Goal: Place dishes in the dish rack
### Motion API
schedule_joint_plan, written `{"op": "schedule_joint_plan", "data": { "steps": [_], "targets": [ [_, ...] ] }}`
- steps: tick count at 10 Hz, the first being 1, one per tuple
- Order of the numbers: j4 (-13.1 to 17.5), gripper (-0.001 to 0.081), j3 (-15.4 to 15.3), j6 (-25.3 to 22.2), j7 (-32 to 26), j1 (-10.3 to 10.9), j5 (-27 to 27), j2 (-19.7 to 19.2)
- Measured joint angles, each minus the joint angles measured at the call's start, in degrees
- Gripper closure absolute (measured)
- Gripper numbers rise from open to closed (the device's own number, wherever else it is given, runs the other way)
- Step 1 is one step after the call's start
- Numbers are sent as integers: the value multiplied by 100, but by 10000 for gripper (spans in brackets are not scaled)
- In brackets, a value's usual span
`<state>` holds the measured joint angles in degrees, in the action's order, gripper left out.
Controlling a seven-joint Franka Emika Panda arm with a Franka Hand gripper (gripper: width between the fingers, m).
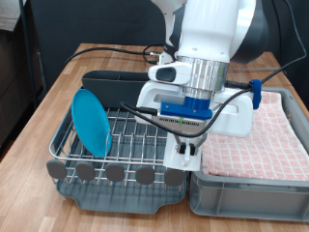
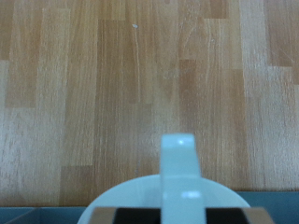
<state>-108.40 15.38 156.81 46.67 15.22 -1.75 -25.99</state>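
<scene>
The round bright-blue plate (image 1: pixel 92 121) stands on edge in the silver wire dish rack (image 1: pixel 135 145), at the exterior view's left end of it. My gripper (image 1: pixel 186 143) hangs over the rack's right end, next to the grey tub. It is shut on the small white cup (image 1: pixel 187 153). In the wrist view the cup's rim and handle (image 2: pixel 176 173) fill the lower middle, with wooden tabletop behind. The wooden spoon is out of view.
The grey tub (image 1: pixel 246 188) lined with pink checked cloth (image 1: pixel 266 130) sits at the exterior view's right, touching the rack. The rack's tall grey back compartment (image 1: pixel 111 82) is behind the grid. Cables run across the table at the back. The wooden table (image 1: pixel 39 116) edge is at left.
</scene>
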Motion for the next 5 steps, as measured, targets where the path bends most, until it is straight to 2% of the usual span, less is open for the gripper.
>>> {"op": "schedule_joint_plan", "data": {
  "steps": [2,5],
  "targets": [
    [174,735,-152,-138,-194,-173,95,-159],
    [593,735,-373,-647,-520,-427,199,-407]
  ]
}}
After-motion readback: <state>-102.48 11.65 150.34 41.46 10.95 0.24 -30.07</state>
